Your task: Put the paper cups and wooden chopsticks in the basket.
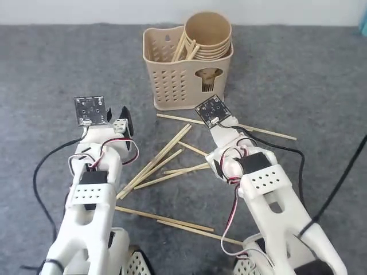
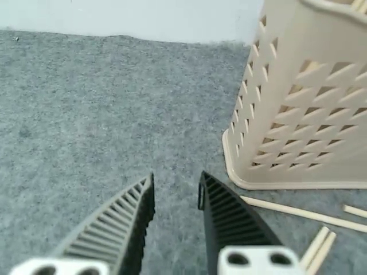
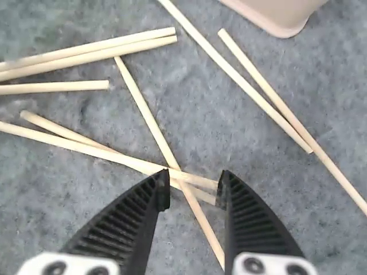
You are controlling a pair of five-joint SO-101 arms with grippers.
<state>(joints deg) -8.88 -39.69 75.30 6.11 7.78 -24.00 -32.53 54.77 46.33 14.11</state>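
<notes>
The beige perforated basket (image 1: 186, 80) stands at the back centre, with stacked paper cups (image 1: 208, 31) and a few chopsticks (image 1: 184, 48) inside. Several wooden chopsticks (image 1: 157, 163) lie scattered on the grey carpet in front of it. My right gripper (image 3: 193, 186) is open and low over crossed chopsticks. One chopstick (image 3: 146, 112) runs between its fingertips and a pair (image 3: 103, 150) lies across just ahead. In the high view the right gripper (image 1: 217, 166) sits among the sticks. My left gripper (image 2: 176, 189) is open and holds nothing, over bare carpet left of the basket (image 2: 298, 114).
Two long chopsticks (image 1: 172, 222) lie near the arms' bases, and another (image 1: 266, 133) reaches out to the right behind the right arm. A basket corner (image 3: 275, 14) shows beyond the right gripper. One chopstick (image 2: 298, 212) lies by the basket's base.
</notes>
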